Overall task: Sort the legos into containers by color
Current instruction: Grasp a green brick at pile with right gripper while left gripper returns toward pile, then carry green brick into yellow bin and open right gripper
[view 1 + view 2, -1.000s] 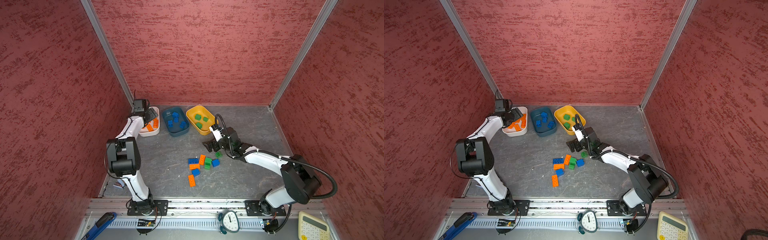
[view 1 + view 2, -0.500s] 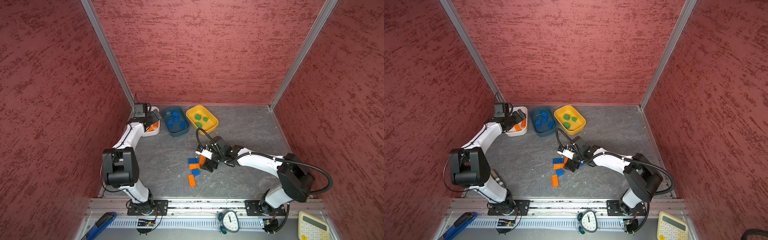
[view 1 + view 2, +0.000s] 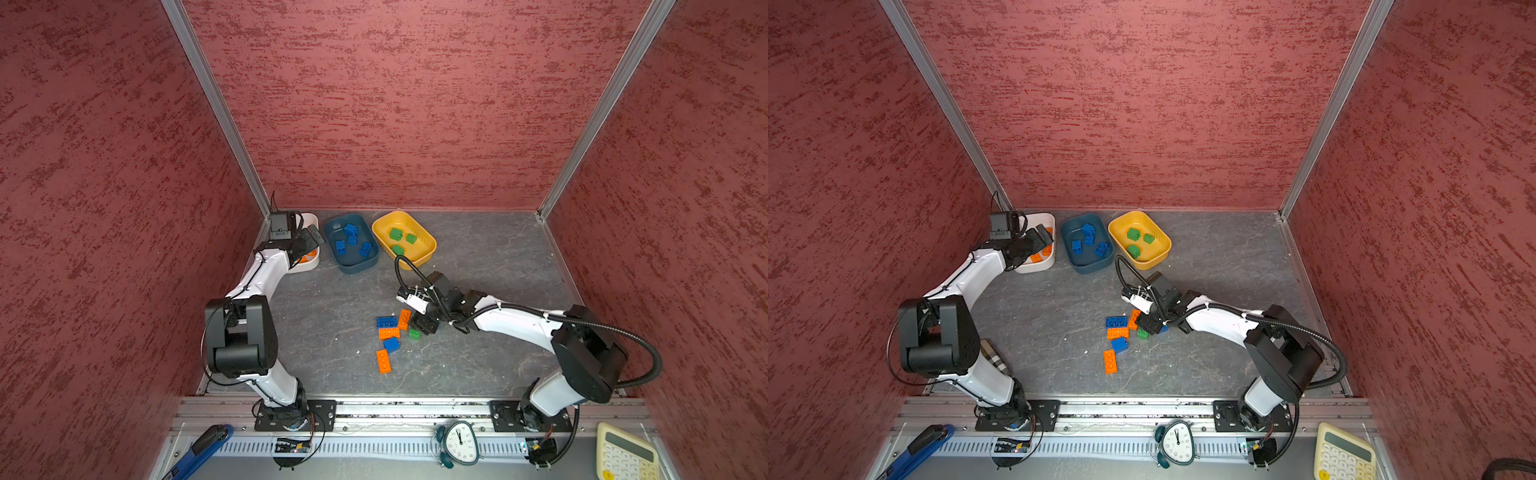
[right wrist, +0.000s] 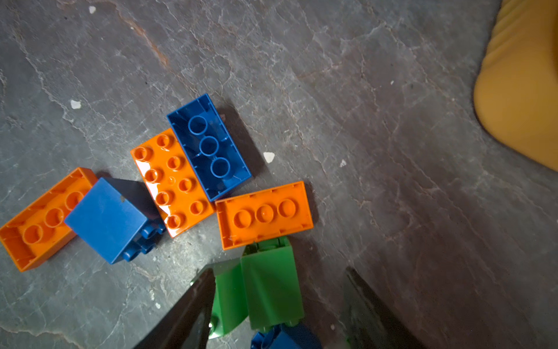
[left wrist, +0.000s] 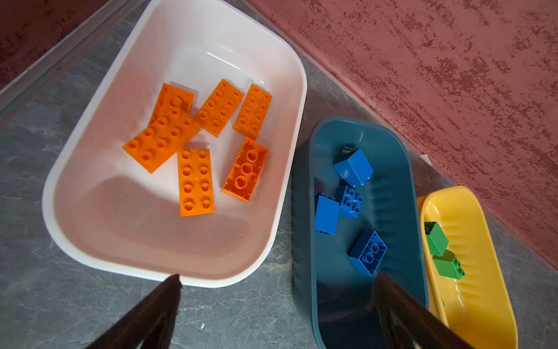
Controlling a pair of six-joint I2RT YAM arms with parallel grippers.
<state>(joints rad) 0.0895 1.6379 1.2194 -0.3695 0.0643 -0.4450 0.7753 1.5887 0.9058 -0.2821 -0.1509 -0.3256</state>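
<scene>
Three containers stand along the back wall. The white tub [image 5: 90, 250] [image 3: 311, 267] holds several orange legos [image 5: 196, 181]. The teal-blue tub [image 5: 305, 229] [image 3: 353, 266] holds blue legos, and the yellow tub [image 5: 471, 302] [image 3: 422, 255] holds green ones. My left gripper [image 5: 277, 279] [image 3: 309, 237] hangs open and empty at the white tub's near edge. Loose orange, blue and green legos [image 3: 390, 333] [image 3: 1118, 333] lie mid-floor. My right gripper [image 4: 279, 272] [image 3: 424, 325] is down over this pile. Its jaws straddle two green bricks [image 4: 271, 284], one finger [image 4: 193, 305] touching, the other apart.
Red walls close in the left, back and right. The right arm's black cable [image 3: 401, 266] loops up beside the yellow tub. A clock [image 3: 457, 442], a calculator [image 3: 627, 455] and a blue-handled tool [image 3: 199, 451] lie on the front rail.
The right arm swung from beside the yellow tub down to the loose pile, and its jaws narrowed around the green bricks. The left gripper opened wider and drew back slightly from over the white tub.
</scene>
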